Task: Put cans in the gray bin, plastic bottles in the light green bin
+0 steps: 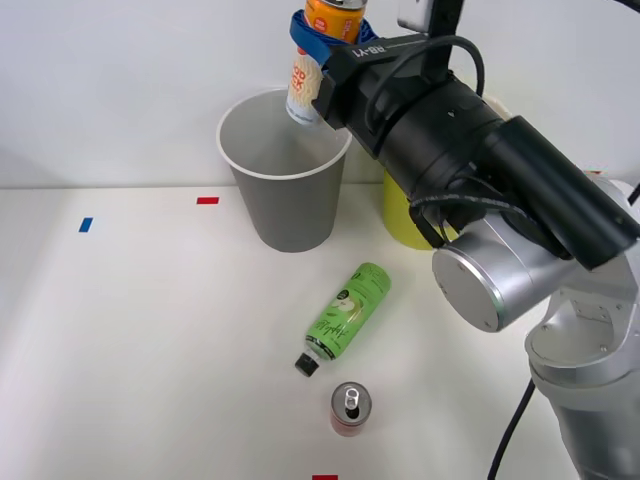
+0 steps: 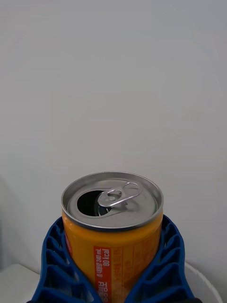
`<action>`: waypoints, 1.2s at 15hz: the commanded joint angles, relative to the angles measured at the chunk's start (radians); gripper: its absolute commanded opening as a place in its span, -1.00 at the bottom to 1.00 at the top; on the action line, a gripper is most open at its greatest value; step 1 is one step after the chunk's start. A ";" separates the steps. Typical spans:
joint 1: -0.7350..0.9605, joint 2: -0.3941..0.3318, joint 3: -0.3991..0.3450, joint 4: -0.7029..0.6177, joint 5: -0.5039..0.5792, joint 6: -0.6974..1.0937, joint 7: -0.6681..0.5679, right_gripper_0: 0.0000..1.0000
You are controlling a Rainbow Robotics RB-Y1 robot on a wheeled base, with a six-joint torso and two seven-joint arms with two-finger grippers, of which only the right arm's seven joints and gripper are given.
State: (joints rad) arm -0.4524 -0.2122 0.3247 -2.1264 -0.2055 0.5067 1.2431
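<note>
My right gripper (image 1: 325,40) is shut on the orange and white can (image 1: 304,85), and its blue fingers (image 2: 163,270) wrap both sides of it. The can (image 2: 113,227) hangs tilted over the far rim of the gray bin (image 1: 285,190), lower end down and opened pull-tab top towards the wrist. The light green bin (image 1: 400,220) stands just right of the gray one, mostly hidden behind my arm. A green-labelled plastic bottle (image 1: 346,315) with a black cap lies on the table in front of the bins. A red can (image 1: 351,408) stands upright just nearer than the bottle.
The white table (image 1: 130,340) meets a plain white wall right behind the bins. Small tape marks lie on it: red (image 1: 207,200), blue (image 1: 85,225) and red (image 1: 325,477) at the front edge. My black and silver arm (image 1: 500,200) covers the right side.
</note>
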 commanded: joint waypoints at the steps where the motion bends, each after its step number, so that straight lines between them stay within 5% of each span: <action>1: -0.138 0.040 0.022 0.280 -0.005 -0.204 -0.019 -1.00; 8: -0.353 0.074 0.033 0.623 -0.006 -0.260 -0.033 -1.00; 15: -0.393 0.079 0.057 0.732 -0.008 -0.309 -0.037 -1.00; 16: -0.393 0.079 0.057 0.732 -0.008 -0.310 -0.037 -0.57; 17: -0.393 0.080 0.059 0.732 -0.008 -0.310 -0.037 0.54; 18: -0.390 0.077 0.062 0.732 -0.008 -0.310 -0.040 1.00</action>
State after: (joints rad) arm -0.8449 -0.1328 0.3839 -1.3944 -0.2132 0.1967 1.2050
